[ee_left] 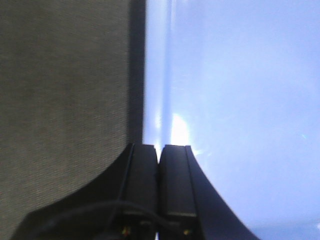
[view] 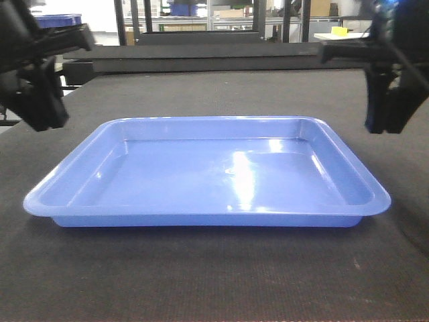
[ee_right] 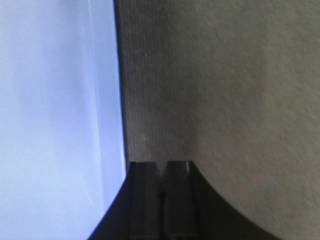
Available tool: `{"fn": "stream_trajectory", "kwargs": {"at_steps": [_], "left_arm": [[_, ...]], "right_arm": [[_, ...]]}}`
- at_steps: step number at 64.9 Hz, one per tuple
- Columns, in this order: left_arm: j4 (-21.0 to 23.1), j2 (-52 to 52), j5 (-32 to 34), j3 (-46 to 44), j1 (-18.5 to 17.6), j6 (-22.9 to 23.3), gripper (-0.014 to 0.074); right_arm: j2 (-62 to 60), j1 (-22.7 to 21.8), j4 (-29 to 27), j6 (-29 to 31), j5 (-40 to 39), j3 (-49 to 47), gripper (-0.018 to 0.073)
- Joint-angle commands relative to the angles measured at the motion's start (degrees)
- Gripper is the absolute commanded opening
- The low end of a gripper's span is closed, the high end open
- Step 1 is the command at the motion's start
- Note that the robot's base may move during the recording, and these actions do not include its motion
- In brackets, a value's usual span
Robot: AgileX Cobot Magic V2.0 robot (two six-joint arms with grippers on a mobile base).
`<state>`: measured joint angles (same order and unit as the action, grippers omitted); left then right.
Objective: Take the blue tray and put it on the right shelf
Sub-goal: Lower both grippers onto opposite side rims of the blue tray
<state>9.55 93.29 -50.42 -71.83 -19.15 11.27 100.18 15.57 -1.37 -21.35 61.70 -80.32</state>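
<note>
While blue tray lay flat on dark table, my left gripper hung over left rim, right gripper just outside right rim, both pressed together, empty. Judged: spread both, pinch opposite rims, lift level.

WORKSHOP FLOOR: A dark grey, woven-textured worktop fills the foreground under even indoor light. Past its far edge runs a black bench, with dark uprights rising behind it in front of racks of cardboard boxes. Beyond the worktop's far left corner sits a blue bin. Beyond its far right corner is a small yellow item. White glare brightens the back.
</note>
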Motion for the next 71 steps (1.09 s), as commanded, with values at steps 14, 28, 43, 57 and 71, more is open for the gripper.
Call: {"fn": "stream_trajectory", "kwargs": {"at_steps": [14, 28, 43, 57, 71], "left_arm": [[2.3, 5.3, -4.8, -10.5, -0.1, 0.8, -0.0041], [-0.6, 6.0, -4.7, -11.6, -0.1, 0.8, -0.0004], [-0.7, 6.1, -4.1, -11.6, -0.1, 0.8, 0.0328], [-0.8, 6.3, -2.9, -11.6, -0.1, 0.8, 0.0309], [-1.1, 10.1, -4.3, -11.6, -0.1, 0.8, 0.0273]], "right_arm": [[2.2, 1.7, -3.4, -0.3, 1.5, -6.3, 0.0058], [2.7, 1.7, -2.9, -0.3, 0.7, -6.3, 0.006], [3.2, 1.7, -2.6, -0.2, -1.3, -6.3, 0.0347], [6.2, 1.6, -2.7, -0.2, 0.2, -6.3, 0.0476], [6.5, 1.6, -2.7, -0.2, 0.0, -6.3, 0.0476]]}}
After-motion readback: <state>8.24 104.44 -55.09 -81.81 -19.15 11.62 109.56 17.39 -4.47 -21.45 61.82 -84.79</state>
